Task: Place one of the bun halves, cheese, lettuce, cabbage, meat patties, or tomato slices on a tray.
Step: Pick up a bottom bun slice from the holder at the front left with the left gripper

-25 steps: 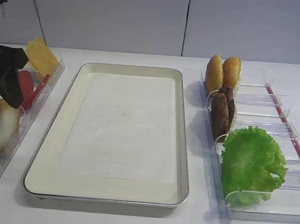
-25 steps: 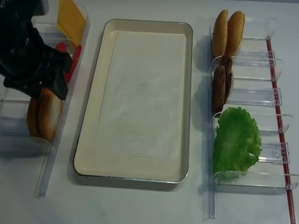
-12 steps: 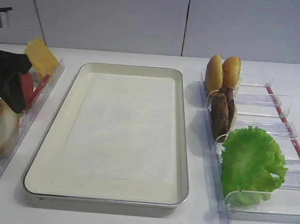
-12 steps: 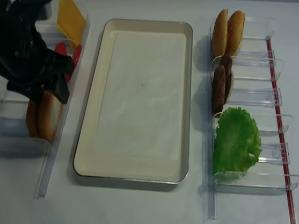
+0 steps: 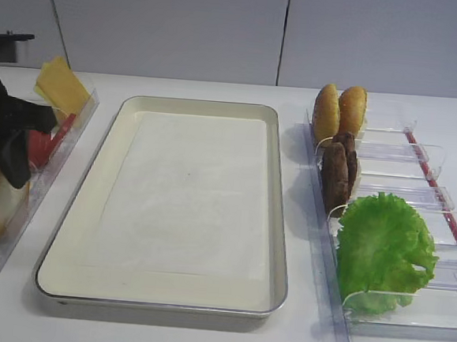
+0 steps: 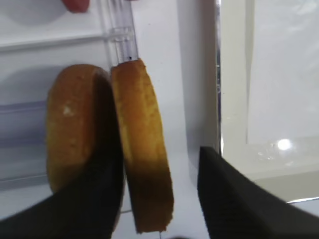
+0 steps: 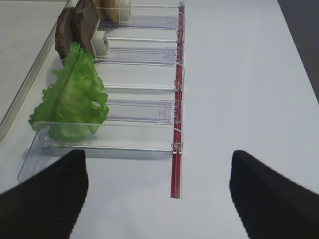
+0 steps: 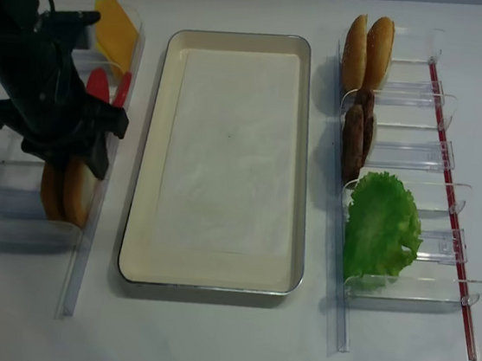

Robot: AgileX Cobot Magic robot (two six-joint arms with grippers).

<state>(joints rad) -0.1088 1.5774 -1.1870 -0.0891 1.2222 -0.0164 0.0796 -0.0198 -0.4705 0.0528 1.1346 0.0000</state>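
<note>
The left end effector (image 6: 159, 199) straddles one bun half (image 6: 142, 154) with jaws narrowing, contact unclear. The bun stands on edge in the left rack (image 8: 86, 241), beside the tray (image 8: 150, 135). The right end effector (image 7: 158, 191) gapes wide, empty, near the lettuce (image 7: 72, 102).

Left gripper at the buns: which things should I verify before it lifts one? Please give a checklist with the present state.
1. Left gripper straddles one bun half: ok.
2. Jaws closed on it: not ok, a gap shows at the tray-side finger.
3. Other bun half outside the jaws: ok.
4. Tray has nothing on its liner: ok.
5. Right gripper open, by the lettuce rack, away from the tray: ok.
</note>
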